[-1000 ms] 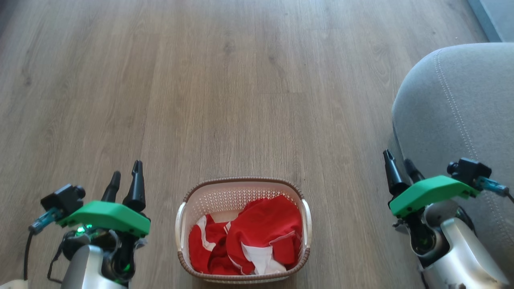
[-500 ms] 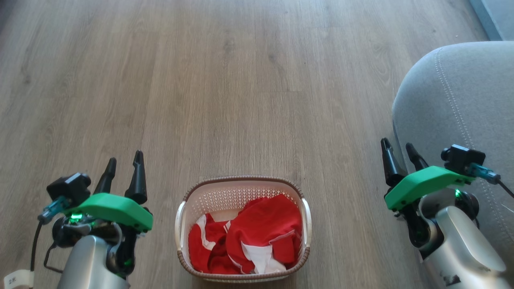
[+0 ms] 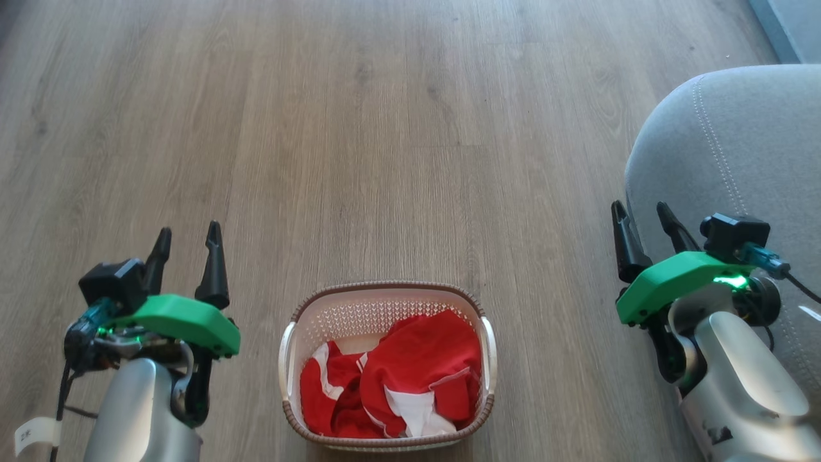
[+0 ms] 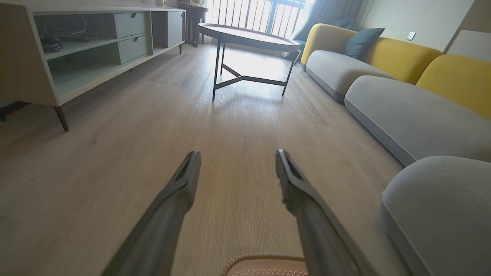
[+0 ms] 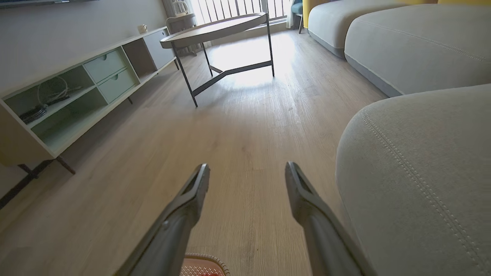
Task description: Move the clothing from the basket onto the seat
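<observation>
The cream basket (image 3: pixel 292 350) with a brown rim stands on the wooden floor at the bottom centre of the head view. Crumpled red clothing (image 3: pixel 410 378) with white panels fills it. The grey seat (image 3: pixel 737 154) rises at the right edge, with a line of light stitching. My left gripper (image 3: pixel 187 232) hovers open to the left of the basket, nothing between its fingers. My right gripper (image 3: pixel 639 208) is open too, right of the basket and close against the seat's side. In the wrist views the basket rim (image 4: pixel 264 257) (image 5: pixel 203 260) peeks in at the bottom, and the seat (image 4: pixel 441 207) (image 5: pixel 418 168) lies to the right.
A round table (image 4: pixel 249 36) on thin dark legs stands ahead across the wooden floor. A low cabinet (image 4: pixel 76 50) with open shelves runs along the left. A grey and yellow sofa (image 4: pixel 402 107) lines the right, beyond the seat.
Both grippers have moved forward, up the head view, staying open. The basket and clothing have not moved.
</observation>
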Robot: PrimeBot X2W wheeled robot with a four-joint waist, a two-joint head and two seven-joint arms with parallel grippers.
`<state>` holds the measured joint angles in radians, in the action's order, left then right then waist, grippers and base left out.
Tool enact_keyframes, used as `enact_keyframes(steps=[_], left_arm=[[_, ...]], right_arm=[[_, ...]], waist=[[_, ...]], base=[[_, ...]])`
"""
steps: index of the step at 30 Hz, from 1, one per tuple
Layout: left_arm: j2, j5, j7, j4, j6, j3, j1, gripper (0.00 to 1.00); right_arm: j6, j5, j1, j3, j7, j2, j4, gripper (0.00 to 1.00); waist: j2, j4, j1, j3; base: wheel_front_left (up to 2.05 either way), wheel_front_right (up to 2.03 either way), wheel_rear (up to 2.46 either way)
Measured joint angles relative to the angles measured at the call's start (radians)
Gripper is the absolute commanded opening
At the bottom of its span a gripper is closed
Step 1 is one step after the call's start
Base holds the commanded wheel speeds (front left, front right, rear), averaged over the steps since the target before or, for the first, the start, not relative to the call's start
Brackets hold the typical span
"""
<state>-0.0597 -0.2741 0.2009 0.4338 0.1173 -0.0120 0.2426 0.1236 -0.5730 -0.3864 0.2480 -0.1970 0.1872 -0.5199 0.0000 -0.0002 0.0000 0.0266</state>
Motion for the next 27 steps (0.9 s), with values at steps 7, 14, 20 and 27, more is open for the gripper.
enact_keyframes(steps=[7, 14, 20, 27], left_arm=[[0.002, 0.090, 0.016, 0.000, -0.003, -0.005, 0.011, 1.00], [0.003, 0.177, 0.040, 0.003, -0.003, -0.003, 0.028, 1.00], [0.006, 0.223, 0.051, 0.012, -0.002, -0.001, 0.032, 1.00], [0.008, 0.223, 0.051, 0.026, 0.006, -0.004, 0.035, 1.00]], right_arm=[[0.000, 0.075, -0.007, 0.001, -0.021, 0.007, -0.015, 1.00], [0.000, 0.154, -0.041, 0.017, -0.042, 0.010, -0.022, 1.00], [0.000, 0.178, -0.041, 0.033, -0.052, 0.010, -0.032, 1.00], [0.000, 0.178, -0.041, 0.017, -0.052, 0.011, -0.030, 1.00]], waist=[[0.0000, 0.000, 0.0000, 0.001], [0.0000, -0.001, 0.0000, -0.001], [0.0000, 0.000, 0.0000, 0.000], [0.0000, -0.001, 0.0000, 0.001]], base=[[0.00, 0.00, 0.00], [0.00, 0.00, 0.00], [0.00, 0.00, 0.00], [0.00, 0.00, 0.00]])
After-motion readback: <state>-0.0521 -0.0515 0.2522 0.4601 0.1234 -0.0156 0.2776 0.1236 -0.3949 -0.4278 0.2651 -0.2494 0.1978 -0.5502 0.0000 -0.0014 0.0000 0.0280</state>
